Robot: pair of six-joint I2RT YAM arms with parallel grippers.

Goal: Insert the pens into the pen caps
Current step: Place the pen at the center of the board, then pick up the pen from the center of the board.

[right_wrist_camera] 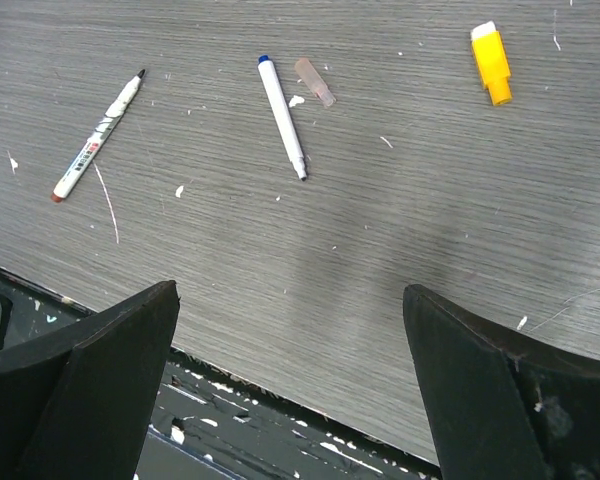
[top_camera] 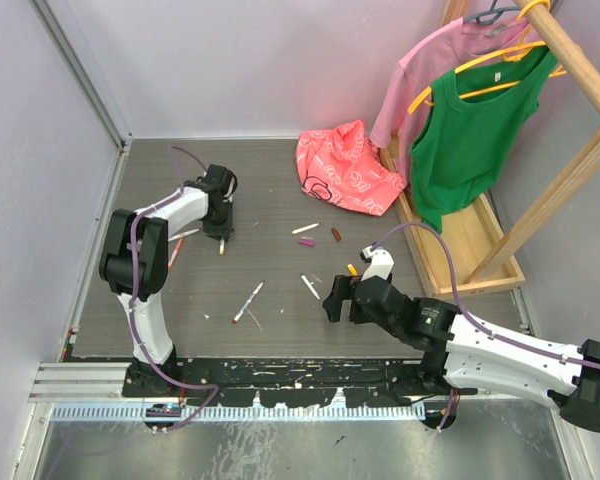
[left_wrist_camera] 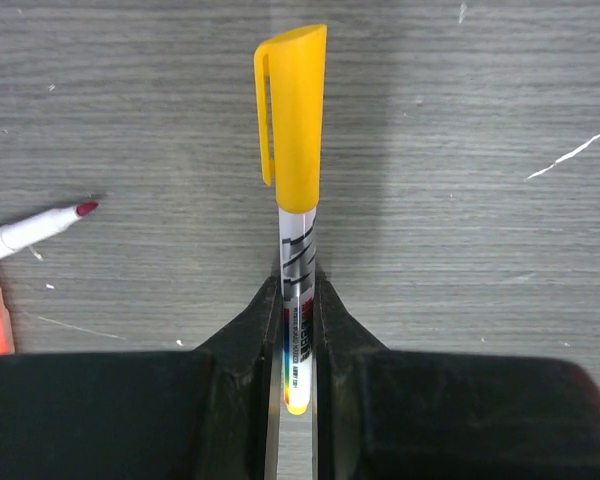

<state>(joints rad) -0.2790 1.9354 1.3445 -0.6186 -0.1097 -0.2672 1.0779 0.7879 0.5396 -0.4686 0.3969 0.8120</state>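
Note the left end effector point(left_wrist_camera: 298, 310) pinching the pen point(left_wrist_camera: 297, 255) by its barrel, with the yellow cap point(left_wrist_camera: 292, 110) on the far end, pointing out over the table point(left_wrist_camera: 480, 330). Note the right end effector point(right_wrist_camera: 285, 300) spread, holding nothing, above loose pens point(right_wrist_camera: 282, 115). Treat the likely step as seating the cap fully. Press straight along the pen axis. Avoid side load that tilts the barrel. Check for a gap at the cap rim before release.

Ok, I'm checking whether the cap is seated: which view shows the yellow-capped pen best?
Left wrist: the yellow-capped pen fills the frame, clamped in the left gripper. Top external shows only a sliver; right wrist doesn't show it.
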